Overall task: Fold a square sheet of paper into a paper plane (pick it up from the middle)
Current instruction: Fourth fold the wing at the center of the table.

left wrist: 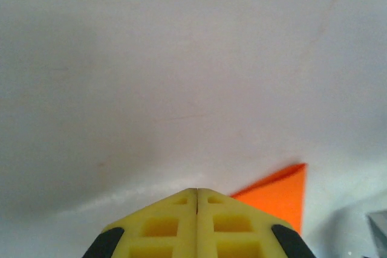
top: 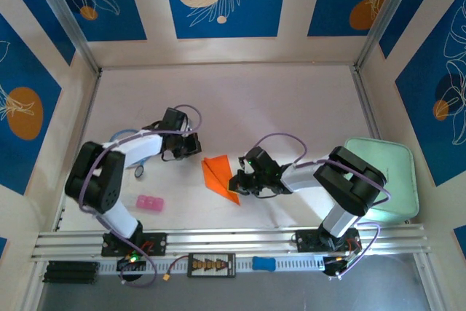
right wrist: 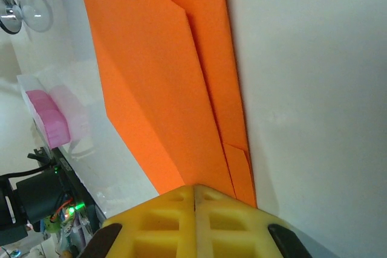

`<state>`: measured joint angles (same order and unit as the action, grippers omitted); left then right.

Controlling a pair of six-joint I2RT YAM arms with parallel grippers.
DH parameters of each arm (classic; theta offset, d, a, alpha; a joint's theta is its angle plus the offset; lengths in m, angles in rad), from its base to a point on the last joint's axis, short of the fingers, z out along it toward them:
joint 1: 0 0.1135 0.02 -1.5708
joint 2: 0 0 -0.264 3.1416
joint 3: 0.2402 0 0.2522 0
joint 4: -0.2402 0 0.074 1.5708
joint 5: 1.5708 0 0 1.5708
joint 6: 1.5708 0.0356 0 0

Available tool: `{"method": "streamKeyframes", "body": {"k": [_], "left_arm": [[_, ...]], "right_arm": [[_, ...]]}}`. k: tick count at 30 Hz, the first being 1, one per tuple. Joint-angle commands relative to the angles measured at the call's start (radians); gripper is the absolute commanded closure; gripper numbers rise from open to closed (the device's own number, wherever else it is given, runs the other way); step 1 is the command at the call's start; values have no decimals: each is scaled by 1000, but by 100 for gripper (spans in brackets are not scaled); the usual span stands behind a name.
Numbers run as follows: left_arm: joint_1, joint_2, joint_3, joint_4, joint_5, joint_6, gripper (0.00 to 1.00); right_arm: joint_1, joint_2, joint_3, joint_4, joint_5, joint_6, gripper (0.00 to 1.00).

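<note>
Paper plane (top: 220, 178) flat on table (top: 291, 107); right hand (right wrist: 195, 189) closed together at its edge; left hand (left wrist: 197, 192) closed together nearby

A: Paper plane (top: 220, 178), where?
B: Flat on the table (top: 291, 100), mid-width, toward the front, between the two grippers
A: Left gripper (top: 191, 143)?
B: Just behind and left of the plane, apart from it
A: Right gripper (top: 237, 183)?
B: At the plane's right edge, near its front tip; contact, can't tell
A: Small block (top: 150, 203)?
B: On the table, left of the plane, in front of the left gripper, well apart from both
A: Tray (top: 397, 172)?
B: Far right, just beyond the right arm
</note>
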<state>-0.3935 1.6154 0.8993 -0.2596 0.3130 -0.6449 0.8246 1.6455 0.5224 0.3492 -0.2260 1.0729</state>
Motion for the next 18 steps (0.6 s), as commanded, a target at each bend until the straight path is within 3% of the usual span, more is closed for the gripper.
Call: {"method": "streamKeyframes", "body": {"k": [1,5,10,18], "left_arm": [[-36,-122,-12,-33,-20,-4,95],[-112,-142,-53,21,40,-50,94],[-199,-52,-99,186,119,-140,94],[-261,74,-78,206,98,-161,98]], "right_arm": [[2,41,-78,-160,36,65,100],[4,34,-102,-90,60,173,100],[2,29,-107,-121,99,260,100],[7,26,-110,-114,105,256,100]]}}
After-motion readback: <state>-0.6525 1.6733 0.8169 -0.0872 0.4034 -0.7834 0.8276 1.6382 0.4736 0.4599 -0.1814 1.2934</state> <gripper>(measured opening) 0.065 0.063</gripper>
